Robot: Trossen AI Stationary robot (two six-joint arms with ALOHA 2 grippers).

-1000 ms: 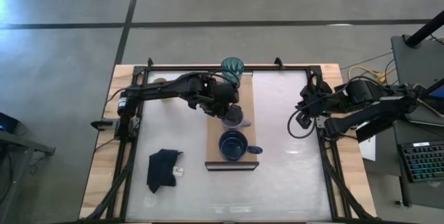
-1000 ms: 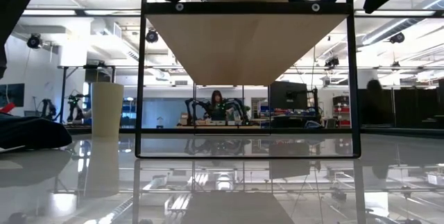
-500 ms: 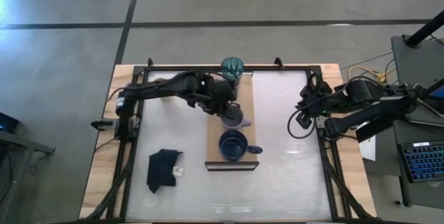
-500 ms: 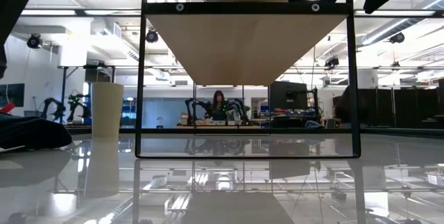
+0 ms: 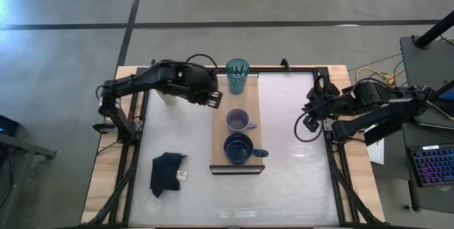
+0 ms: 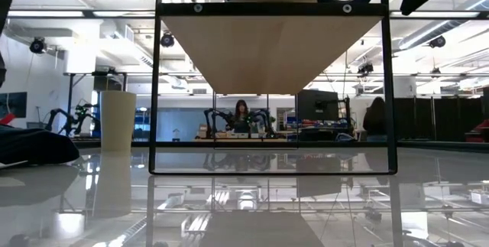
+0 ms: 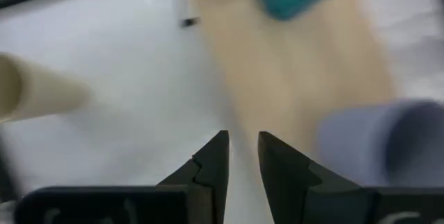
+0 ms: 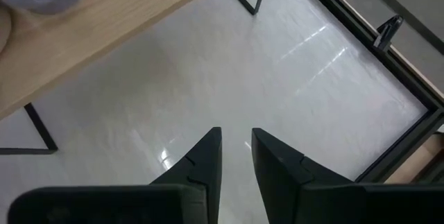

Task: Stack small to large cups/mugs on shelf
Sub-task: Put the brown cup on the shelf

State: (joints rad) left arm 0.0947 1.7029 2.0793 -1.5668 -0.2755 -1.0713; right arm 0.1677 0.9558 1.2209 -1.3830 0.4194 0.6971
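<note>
High view: 3 cups stand on the shelf (image 5: 250, 112): tumbler (image 5: 237, 75), lavender mug (image 5: 238, 121), blue mug (image 5: 239, 148). Left gripper (image 5: 215, 99) hangs beside the shelf, empty.

Low view: cream cup (image 6: 118, 120) stands apart on the table.

Left wrist view: fingers (image 7: 211, 165) nearly closed, holding nothing; they should open wider before closing on the cream cup.

Right wrist view: right gripper (image 8: 236, 156) idle, narrow gap.

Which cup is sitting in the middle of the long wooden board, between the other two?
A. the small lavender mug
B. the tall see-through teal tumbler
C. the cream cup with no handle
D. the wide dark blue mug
A: seen from above, the small lavender mug stands on the long light-brown wooden board between the tall translucent teal tumbler and the wide dark blue mug.
</note>
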